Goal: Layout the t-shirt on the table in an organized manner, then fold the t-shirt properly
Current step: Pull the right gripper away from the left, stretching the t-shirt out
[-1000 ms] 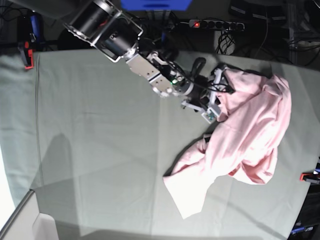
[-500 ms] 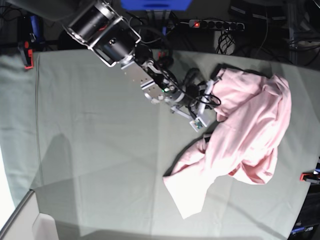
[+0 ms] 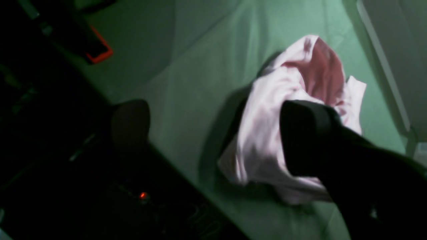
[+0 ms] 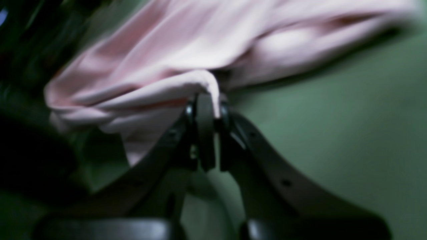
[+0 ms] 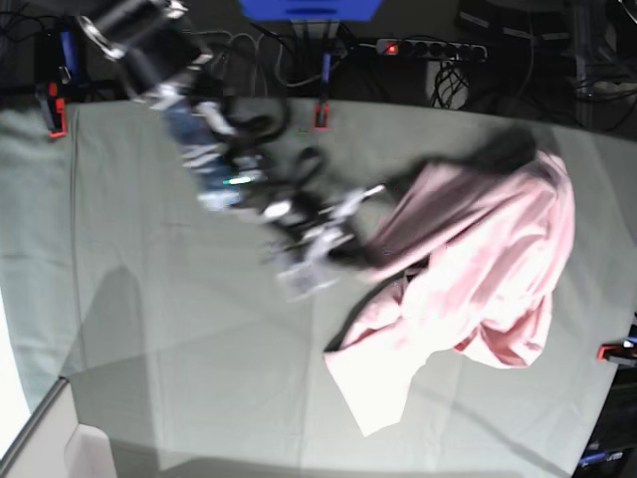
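Since 1.0 s ago the right arm has swung leftward in the base view, dragging the near edge of the t-shirt (image 5: 478, 269) with it; the garment's upper fold is now stretched into a taut ridge toward table centre. Table (image 5: 179, 349): broad grey-green cloth, mostly bare on that side. Shirt lies crumpled on the base view's right half, one flap trailing toward the front edge; no lettering visible. Judged light, limp, non-slippery cotton: it follows any pull and bunches, so hems, shoulders or sleeve ends are the sensible holds, not mid-panel. Right gripper (image 4: 208, 115) has its jaws pressed together on a thin fold of pink fabric, arm stretched low and motion-blurred. Left gripper (image 3: 220, 133) hovers near the shirt's far side, jaws spread wide, one dark finger (image 3: 307, 136) overlapping the cloth, nothing held.
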Available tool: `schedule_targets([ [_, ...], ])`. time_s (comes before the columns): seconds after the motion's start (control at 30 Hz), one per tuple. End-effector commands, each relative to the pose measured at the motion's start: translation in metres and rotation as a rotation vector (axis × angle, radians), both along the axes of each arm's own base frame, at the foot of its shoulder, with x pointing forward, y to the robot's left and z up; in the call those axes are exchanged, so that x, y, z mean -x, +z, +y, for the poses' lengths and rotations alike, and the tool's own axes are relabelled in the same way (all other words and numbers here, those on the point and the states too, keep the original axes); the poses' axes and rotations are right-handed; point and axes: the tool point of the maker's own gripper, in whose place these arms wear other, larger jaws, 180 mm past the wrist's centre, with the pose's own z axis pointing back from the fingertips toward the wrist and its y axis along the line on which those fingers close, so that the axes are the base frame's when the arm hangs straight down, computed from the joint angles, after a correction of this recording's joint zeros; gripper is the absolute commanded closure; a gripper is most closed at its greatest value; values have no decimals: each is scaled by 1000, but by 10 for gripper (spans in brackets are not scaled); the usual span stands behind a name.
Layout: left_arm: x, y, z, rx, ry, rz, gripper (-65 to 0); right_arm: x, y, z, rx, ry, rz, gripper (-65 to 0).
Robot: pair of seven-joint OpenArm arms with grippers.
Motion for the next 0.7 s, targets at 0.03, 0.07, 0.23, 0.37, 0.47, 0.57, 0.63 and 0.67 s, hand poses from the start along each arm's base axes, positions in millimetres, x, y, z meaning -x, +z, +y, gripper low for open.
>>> schedule_targets([
  [0.03,-14,12,-4,-14,-37,-42,-598,-20,28,-32,-11,-77,-62,0],
  [0.07,-17,11,-7,-11,-49,-39,-598,-23,30,-53,6,-118,-65,0],
  [0.23,-38,7,-28,11,-116,-49,-598,-25,49,-139,70,-292,-114,0],
  [0.37,-49,3,-44,36,-154,-55,-598,-14,64,-194,132,-391,-157,0],
  [0.47,-61,2,-57,59,-181,-71,-598,-5,73,-236,164,-492,-177,0],
  [0.57,-75,0,-76,76,-235,-79,-598,3,82,-282,197,-612,-191,0],
  [0.63,-80,-3,-88,91,-262,-79,-598,9,86,-311,210,-694,-195,0],
  [0.67,-81,-5,-91,95,-272,-76,-598,12,88,-321,205,-731,-198,0],
])
